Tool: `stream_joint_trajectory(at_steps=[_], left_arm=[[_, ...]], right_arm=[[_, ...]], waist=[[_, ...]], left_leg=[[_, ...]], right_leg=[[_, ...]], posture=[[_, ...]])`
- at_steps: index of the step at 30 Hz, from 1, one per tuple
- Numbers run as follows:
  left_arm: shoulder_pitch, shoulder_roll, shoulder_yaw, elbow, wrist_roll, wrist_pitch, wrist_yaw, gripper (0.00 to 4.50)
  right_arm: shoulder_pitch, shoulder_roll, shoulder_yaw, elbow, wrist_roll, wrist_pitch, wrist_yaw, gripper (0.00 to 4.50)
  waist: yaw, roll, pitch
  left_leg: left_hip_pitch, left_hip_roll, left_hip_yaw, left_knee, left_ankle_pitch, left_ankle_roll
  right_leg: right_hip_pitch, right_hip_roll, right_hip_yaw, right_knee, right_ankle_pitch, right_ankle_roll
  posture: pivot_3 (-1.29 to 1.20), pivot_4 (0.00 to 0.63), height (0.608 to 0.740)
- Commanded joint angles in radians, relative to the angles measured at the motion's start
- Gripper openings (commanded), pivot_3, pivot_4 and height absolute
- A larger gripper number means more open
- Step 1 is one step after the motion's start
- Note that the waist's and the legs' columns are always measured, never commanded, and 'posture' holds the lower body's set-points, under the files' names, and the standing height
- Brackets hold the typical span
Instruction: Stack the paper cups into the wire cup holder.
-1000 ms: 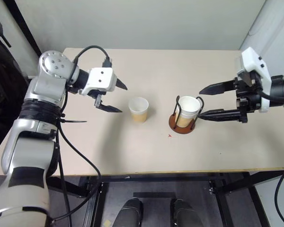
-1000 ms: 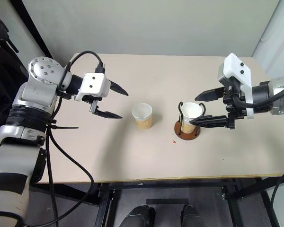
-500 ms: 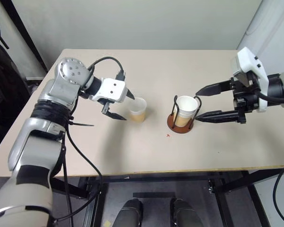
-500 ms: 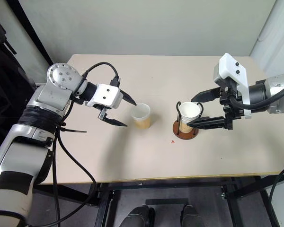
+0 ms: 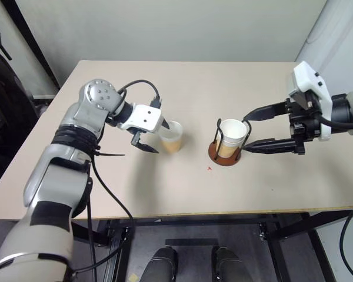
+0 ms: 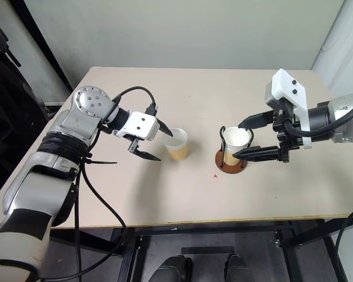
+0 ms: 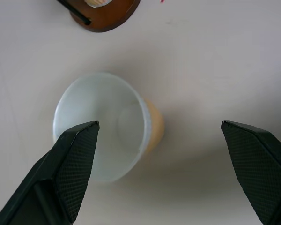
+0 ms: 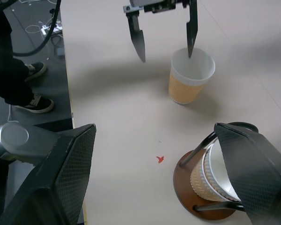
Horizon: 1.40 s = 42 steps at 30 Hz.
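Left gripper (image 6: 157, 142) is spread wide and holds nothing. It sits at a loose paper cup (image 6: 177, 144) standing upright on the table (image 6: 182, 200). One finger (image 6: 165, 128) reaches over the cup's rim on the far side; the other finger (image 6: 147, 155) hangs off the cup's outer side, apart from it. In the left wrist view the cup (image 7: 107, 125) lies under one fingertip, not centred in the gap. No contact visible.

Cup: small, tapered, white rim and white inside, tan-orange lower outside, mouth up, nothing in it.

Right gripper (image 6: 241, 139) is also spread wide, nothing gripped. Its two black fingers are not centred on the wire holder (image 6: 231, 161) and the cups in it, one fingertip partly over them, the other finger (image 6: 260, 153) well off to the near side. Whether the tips touch the wire can't be told from here.

Holder: round reddish-brown disc base, two upright black wire loops, about cup height. The nested cups (image 8: 214, 176) stand upright between the loops, same white rim and tan ribbed outside. The right wrist view shows at least two rims stacked; exact count is unclear.

Loose cup is well apart from the holder, between the two grippers and next to the left one. A small red mark (image 8: 160, 159) on the table lies near the holder base, on the side toward the robot.
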<state>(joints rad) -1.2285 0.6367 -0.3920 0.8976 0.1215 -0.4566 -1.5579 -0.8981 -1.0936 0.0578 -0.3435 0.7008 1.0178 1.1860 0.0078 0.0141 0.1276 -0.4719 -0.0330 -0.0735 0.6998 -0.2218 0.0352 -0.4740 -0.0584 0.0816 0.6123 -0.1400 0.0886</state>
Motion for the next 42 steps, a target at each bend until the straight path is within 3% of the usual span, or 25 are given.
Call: stream_joint_trajectory(at_steps=[1,4,15,24,28,36,42], left_arm=[[-0.017,-0.009,0.009,0.020,0.023,-0.035,0.016,4.48],[-0.020,-0.024,0.016,0.042,0.033,-0.044,0.030,3.87],[-0.059,-0.008,0.037,0.063,0.002,0.012,-0.055,0.02],[-0.084,0.049,-0.011,0.026,-0.079,0.067,-0.057,0.02],[-0.147,0.057,-0.036,-0.030,-0.237,0.223,-0.057,0.02],[-0.355,-0.006,-0.019,-0.086,-0.552,0.553,-0.057,0.02],[-0.426,-0.083,-0.050,-0.045,-0.588,0.554,-0.057,0.02]], right_arm=[[-0.005,-0.013,-0.028,-0.020,0.002,-0.003,-0.004,4.20],[-0.001,-0.016,-0.032,-0.024,0.005,-0.002,-0.005,4.20],[0.019,-0.024,-0.030,-0.011,-0.006,-0.015,-0.002,4.20],[0.014,-0.017,-0.016,0.010,-0.026,-0.039,0.007,4.20],[0.013,-0.024,-0.013,0.022,-0.035,-0.050,0.019,4.20],[0.013,-0.047,0.012,0.096,-0.099,-0.091,0.064,4.20],[0.031,-0.050,0.009,0.102,-0.116,-0.100,0.071,4.20]], waist=[[0.000,0.000,0.000],[0.000,0.000,0.000],[0.000,0.000,0.000],[0.001,0.000,0.000],[0.003,0.000,0.000],[0.007,0.000,0.000],[0.004,0.001,0.001]], left_leg=[[0.000,0.000,0.000,0.000,0.000,0.000],[0.000,0.000,0.000,0.000,0.000,0.000],[0.000,0.000,0.000,0.000,0.000,0.000],[0.000,0.000,0.000,0.000,0.000,0.000],[-0.001,0.000,0.000,0.000,0.000,0.000],[-0.008,-0.001,0.000,0.000,-0.001,0.001],[-0.007,0.000,0.003,-0.001,-0.001,0.001]], right_leg=[[0.000,0.000,0.000,0.000,0.000,0.000],[0.000,0.000,0.000,0.000,0.000,0.000],[0.000,0.000,0.000,0.000,0.000,0.000],[0.000,0.000,0.000,0.000,0.000,0.000],[-0.001,0.000,0.000,0.000,0.000,0.000],[-0.005,-0.002,-0.002,-0.003,0.000,0.001],[-0.006,0.000,-0.001,-0.002,-0.001,0.004]], posture=[[0.00,0.150,0.740],[0.00,0.150,0.740],[0.00,0.150,0.740],[0.00,0.150,0.740],[0.00,0.150,0.740],[0.00,0.150,0.740],[0.00,0.150,0.740]])
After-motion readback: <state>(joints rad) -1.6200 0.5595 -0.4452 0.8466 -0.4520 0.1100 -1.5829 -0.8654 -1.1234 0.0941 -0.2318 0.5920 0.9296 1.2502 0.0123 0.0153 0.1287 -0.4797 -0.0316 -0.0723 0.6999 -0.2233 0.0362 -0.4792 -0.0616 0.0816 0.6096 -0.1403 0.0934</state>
